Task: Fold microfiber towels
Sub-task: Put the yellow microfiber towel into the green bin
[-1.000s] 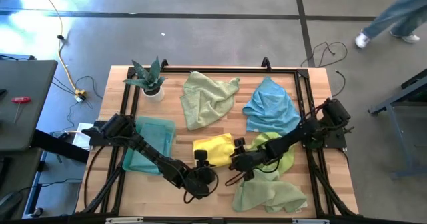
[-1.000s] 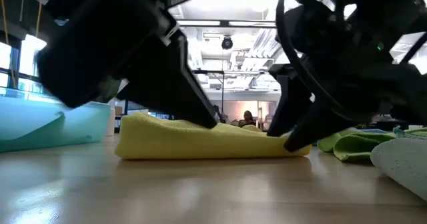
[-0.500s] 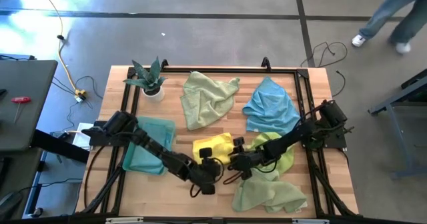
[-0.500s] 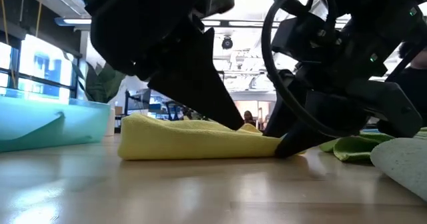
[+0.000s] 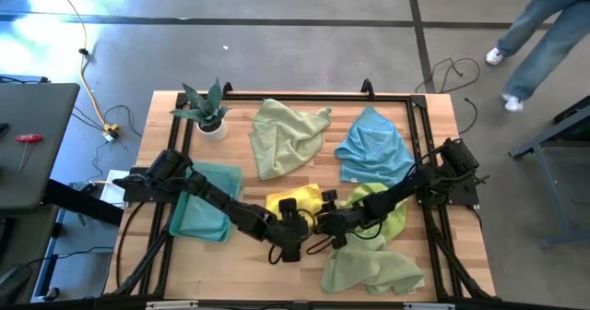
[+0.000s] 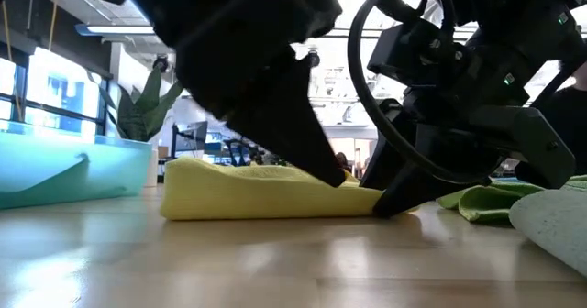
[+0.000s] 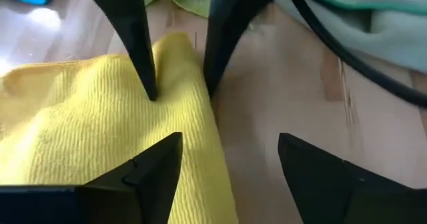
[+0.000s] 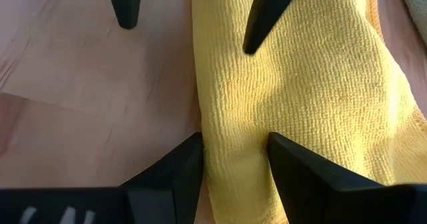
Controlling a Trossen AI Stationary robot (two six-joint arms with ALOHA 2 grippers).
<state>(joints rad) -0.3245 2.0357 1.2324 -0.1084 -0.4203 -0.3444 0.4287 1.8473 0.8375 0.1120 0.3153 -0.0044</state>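
A folded yellow towel (image 5: 295, 204) lies flat on the table's middle near part; it also shows in the low view (image 6: 266, 193). My right gripper (image 5: 324, 222) is part open astride its near edge, by the right end. My left gripper (image 5: 293, 232) is open at the same edge, just further left. In its wrist view one finger (image 7: 157, 171) stands over the towel and the other (image 7: 320, 177) over bare wood. A pale green towel (image 5: 288, 135), a blue one (image 5: 373, 149) and a teal one (image 5: 207, 199) lie untouched. My right gripper has the yellow towel's folded near edge (image 8: 230, 137) between its two fingers, slanting down from the table's right. One finger (image 7: 148, 84) is on the towel's top and the other (image 7: 210, 77) at its side. The towel stays on the table, bulged between the fingers. My left gripper's finger (image 6: 332, 172) shows against the towel's top near its right end; I cannot tell whether it touches.
Crumpled light green towels (image 5: 373, 264) lie at the near right, under the right arm. A potted plant (image 5: 207, 112) stands at the far left. A dark frame (image 5: 415, 107) rims the table. A person's legs (image 5: 544, 33) pass on the floor beyond it.
My left gripper has gone toward the table's right and a little toward its far edge, along the yellow towel toward my right gripper. The towel's right end and its left end have stayed about where they were.
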